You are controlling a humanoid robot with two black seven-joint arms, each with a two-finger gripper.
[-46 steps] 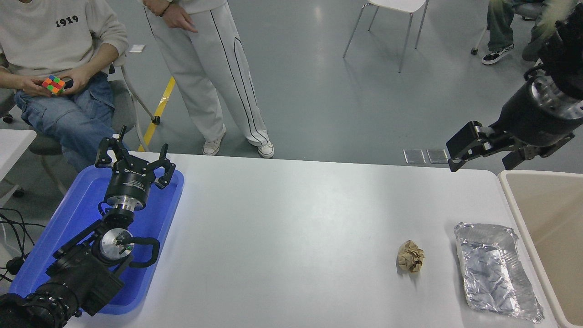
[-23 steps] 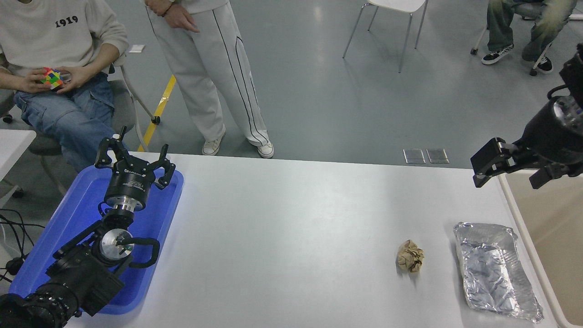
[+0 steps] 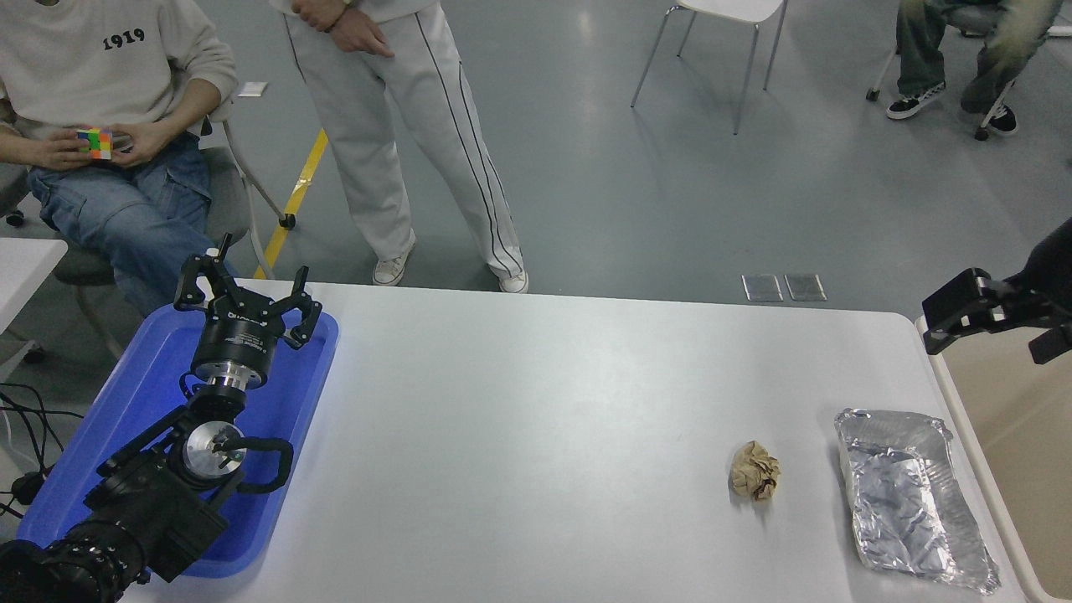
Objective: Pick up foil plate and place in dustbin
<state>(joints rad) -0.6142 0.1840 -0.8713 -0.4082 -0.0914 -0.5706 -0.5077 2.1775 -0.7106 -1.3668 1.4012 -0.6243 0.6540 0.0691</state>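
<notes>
The foil plate, a shiny crinkled silver tray, lies on the white table near its right front corner. The beige dustbin stands right beside it at the table's right edge. My right gripper is open and empty at the right edge of the picture, above the bin's far corner, well behind the plate. My left gripper is open and parked over the blue tray at the lower left.
A small crumpled brown paper ball lies just left of the foil plate. A person sits at the far left with a colour cube, another stands behind the table. Chairs stand on the floor beyond.
My right gripper has moved to the right and down, from above the table's far right corner to over the bin's far corner. The standing person has stepped slightly right. The foil plate has not moved.
</notes>
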